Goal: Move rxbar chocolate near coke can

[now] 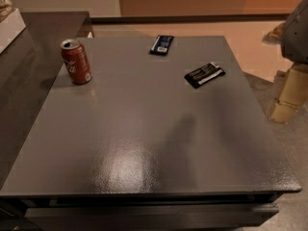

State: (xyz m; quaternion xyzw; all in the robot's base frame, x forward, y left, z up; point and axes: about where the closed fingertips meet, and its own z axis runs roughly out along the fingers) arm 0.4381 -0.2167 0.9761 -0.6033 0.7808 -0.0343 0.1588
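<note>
The rxbar chocolate (204,74) is a flat black wrapper with a white stripe and a pale crimped end. It lies at an angle on the right back part of the grey table (144,143). The coke can (76,61), red with a silver top, stands upright near the table's left back edge, far from the bar. My gripper (288,97) shows as a pale beige part under the grey arm (296,30) at the right edge of the camera view. It hangs off the table, to the right of the bar, and holds nothing that I can see.
A dark blue bar wrapper with a white label (162,44) lies at the table's back edge. A darker counter (29,76) adjoins the table on the left. The floor and a wall run behind.
</note>
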